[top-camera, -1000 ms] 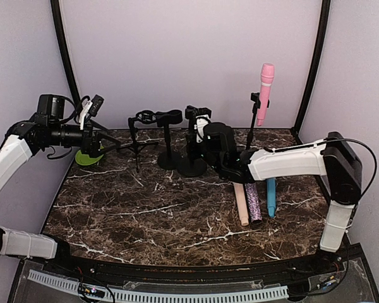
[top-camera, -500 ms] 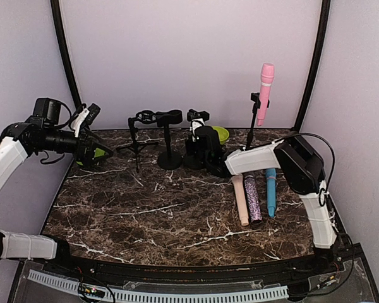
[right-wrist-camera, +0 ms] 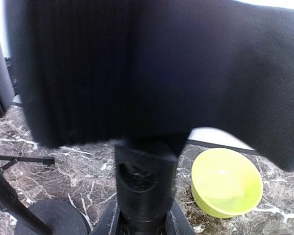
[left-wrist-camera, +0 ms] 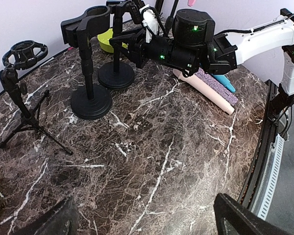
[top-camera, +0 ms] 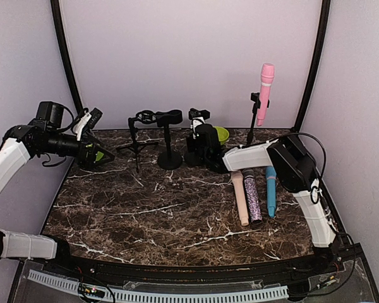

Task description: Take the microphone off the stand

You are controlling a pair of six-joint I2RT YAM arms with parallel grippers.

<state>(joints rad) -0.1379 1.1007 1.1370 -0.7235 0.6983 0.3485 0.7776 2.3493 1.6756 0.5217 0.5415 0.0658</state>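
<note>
Most of the right wrist view is swallowed by a blurred dark shape (right-wrist-camera: 137, 63), too close to make out. Below it the right gripper (left-wrist-camera: 136, 49) is clenched narrowly on a black cylinder (right-wrist-camera: 144, 196). Whether that is a microphone's handle or part of the stand (left-wrist-camera: 117, 73) cannot be told. Just above those fingers sits the gripper's own camera on its white bracket. A pink microphone (top-camera: 266, 88) stands upright in a thin stand (top-camera: 252, 123) well off behind the gripper's wrist. Three more lie side by side under the right forearm with their upper ends hidden: a matte beige one (top-camera: 242, 202), a glittery purple one (top-camera: 253, 201) and a blue one (top-camera: 271, 194).

A smooth lime bowl (right-wrist-camera: 227, 182) sits just beyond the right gripper, showing its glossy inner wall and some of its outer side. A green dish (top-camera: 99, 155) is mostly covered by the left gripper (left-wrist-camera: 144, 220), whose fingers are spread wide, released, holding nothing. Ahead of them a tripod stand (left-wrist-camera: 19, 93) with a ring mount and a round-based stand (left-wrist-camera: 90, 78) rest on the dark, white-veined marble table (top-camera: 145, 208).
</note>
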